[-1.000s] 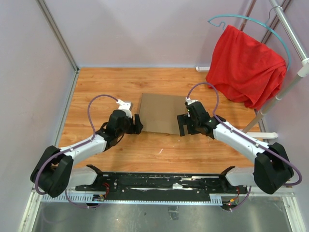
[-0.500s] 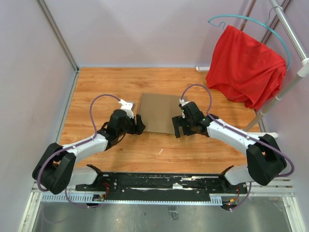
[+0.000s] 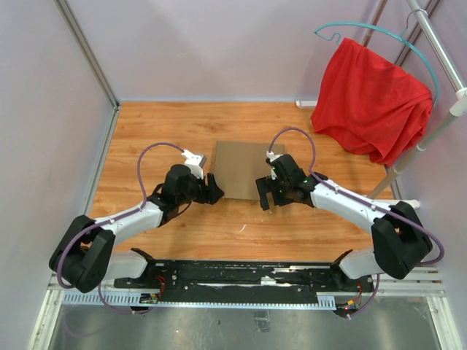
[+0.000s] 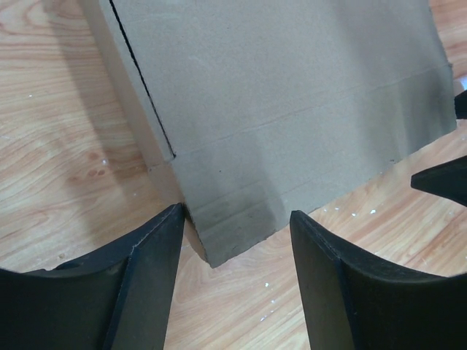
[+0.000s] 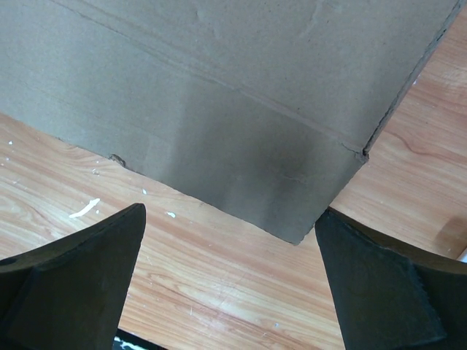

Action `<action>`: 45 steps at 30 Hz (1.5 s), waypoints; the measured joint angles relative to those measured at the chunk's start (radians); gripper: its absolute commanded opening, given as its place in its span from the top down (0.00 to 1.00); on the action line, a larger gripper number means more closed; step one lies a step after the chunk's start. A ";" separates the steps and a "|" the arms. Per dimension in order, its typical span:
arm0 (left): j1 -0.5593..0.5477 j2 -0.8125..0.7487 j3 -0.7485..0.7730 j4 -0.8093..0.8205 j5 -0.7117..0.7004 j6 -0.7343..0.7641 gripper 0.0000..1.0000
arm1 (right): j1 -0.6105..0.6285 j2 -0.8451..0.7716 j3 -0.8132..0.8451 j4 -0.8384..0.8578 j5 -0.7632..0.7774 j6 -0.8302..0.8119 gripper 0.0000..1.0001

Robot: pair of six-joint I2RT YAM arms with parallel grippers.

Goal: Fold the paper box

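While the flat paper box (image 3: pixel 244 169) lies mid-table, my right gripper (image 3: pixel 267 195) has slid inward to its near corner (left gripper (image 3: pixel 212 191) likewise), jaws spread, seemingly poised to lift the near flap.

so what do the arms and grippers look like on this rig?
Both arms have white links with bulky black joints. A purple cable loops from each forearm to the wrist. The left gripper and right gripper are black, with a small white block by each wrist. Fingers are matte black wedges.
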 measured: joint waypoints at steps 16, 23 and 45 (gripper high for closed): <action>0.006 -0.063 0.102 -0.169 0.003 -0.007 0.37 | 0.000 -0.040 0.045 -0.064 -0.003 0.002 0.01; 0.005 -0.034 0.103 -0.197 -0.008 0.001 0.37 | 0.000 -0.026 0.046 -0.061 0.002 0.001 0.01; 0.005 0.071 0.063 -0.144 -0.034 0.003 0.39 | 0.000 0.019 0.032 -0.015 0.057 0.000 0.01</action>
